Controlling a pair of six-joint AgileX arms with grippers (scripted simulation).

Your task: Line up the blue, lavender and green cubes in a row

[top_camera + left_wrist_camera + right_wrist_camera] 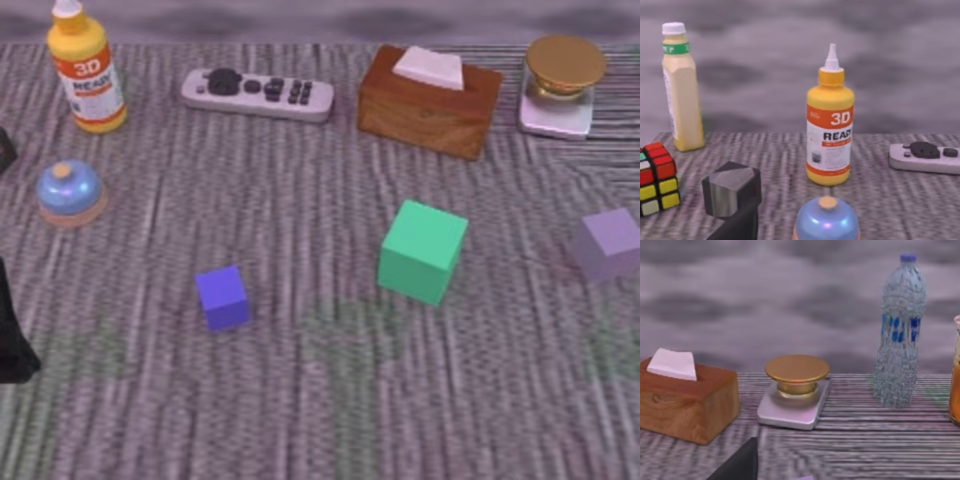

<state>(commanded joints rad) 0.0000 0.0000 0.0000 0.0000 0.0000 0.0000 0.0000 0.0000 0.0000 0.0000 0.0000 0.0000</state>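
Tissue box point(430, 101) behind green cube point(423, 250); remote point(257, 94) left.

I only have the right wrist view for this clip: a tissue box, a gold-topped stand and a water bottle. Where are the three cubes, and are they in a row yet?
Observer: No row yet. In the top view the green cube sits mid-table, in front of the tissue box, with nothing touching it.
Operator: And the blue one?
Observer: The blue cube lies well to the green cube's left, a little nearer the front edge.
Operator: The lavender?
Observer: The lavender cube stands alone by the table's right edge. Only the left arm shows there, dark at the left edge, away from every cube. The right arm is out of the top view.
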